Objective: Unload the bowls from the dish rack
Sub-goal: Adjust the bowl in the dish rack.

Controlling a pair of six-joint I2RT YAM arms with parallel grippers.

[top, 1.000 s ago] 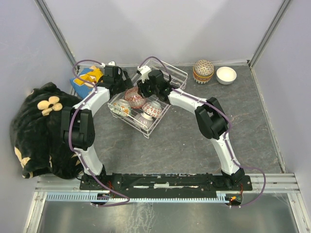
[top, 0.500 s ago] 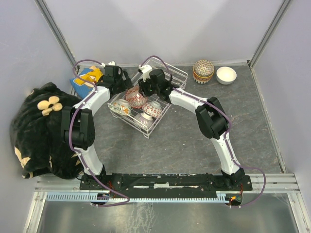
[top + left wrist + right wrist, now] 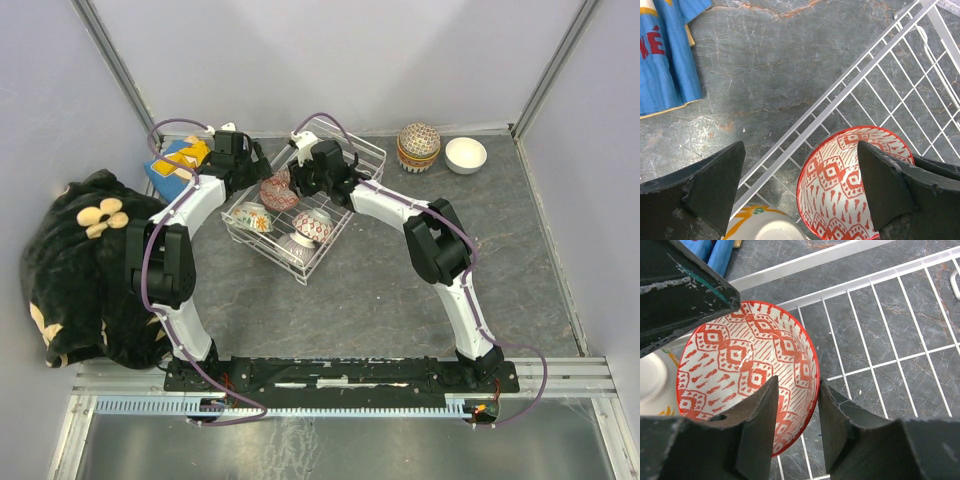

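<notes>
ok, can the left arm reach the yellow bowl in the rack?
Probably yes: the open left gripper hangs right by the yellow bowl, nothing covers it; the right gripper only straddles the red bowl's rim.

The table is a dark grey slab veined like marble, closed in by pale walls on three sides, with a metal rail along its near edge. The white wire dish rack sits directly on it, left of centre and turned at an angle to the edges. In the far right corner stands a stack of patterned bowls, and just beside it a white bowl rests upright – the two close together but apart. At the far left lies a blue and yellow cloth with red lettering; nearer, along the left edge, sprawls a black plush heap with a cream flower on it.
</notes>
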